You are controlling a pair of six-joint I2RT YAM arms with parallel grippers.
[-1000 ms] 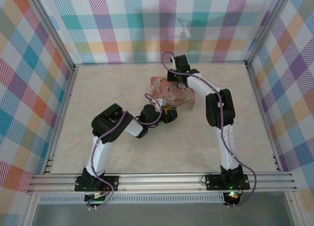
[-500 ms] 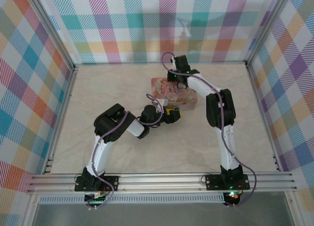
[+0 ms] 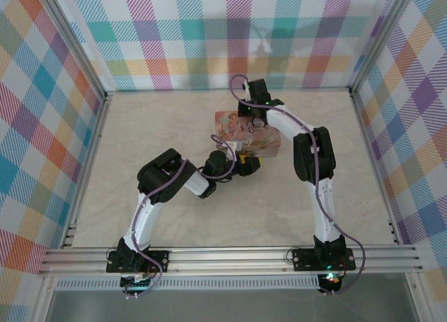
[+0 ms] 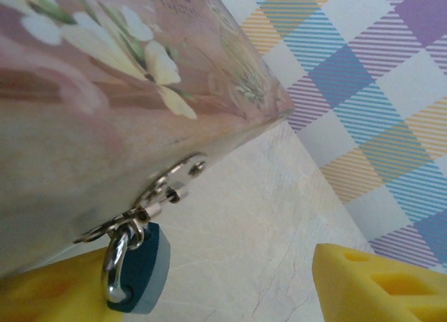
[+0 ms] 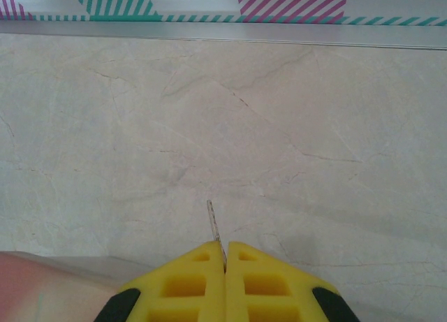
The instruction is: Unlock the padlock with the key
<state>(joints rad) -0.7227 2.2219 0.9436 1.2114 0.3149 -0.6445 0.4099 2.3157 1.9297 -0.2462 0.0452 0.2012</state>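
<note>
The padlock (image 4: 140, 274), tiny with a teal-blue body and a silver shackle, hangs from the metal hasp (image 4: 164, 193) on the side of the pink illustrated tin (image 3: 248, 135). My left gripper (image 4: 202, 283) is open; one yellow finger sits right under the padlock and the other finger (image 4: 380, 283) is well off to the right. In the top view the left gripper (image 3: 246, 165) is against the tin's near side. My right gripper (image 5: 225, 251) is shut on the key (image 5: 213, 223), whose thin blade sticks out past the fingertips. It hovers at the tin's far edge (image 3: 253, 116).
The tin's flowered wall (image 4: 105, 91) towers over the left wrist view. Bare marble floor (image 5: 279, 126) lies beyond the right gripper up to the metal rail (image 5: 223, 28) and plaid back wall. A pink corner of the tin (image 5: 28, 280) shows beside the right fingers.
The left arm has pushed slightly right, bringing its gripper closer under the tin's near side. The right arm has barely moved.
</note>
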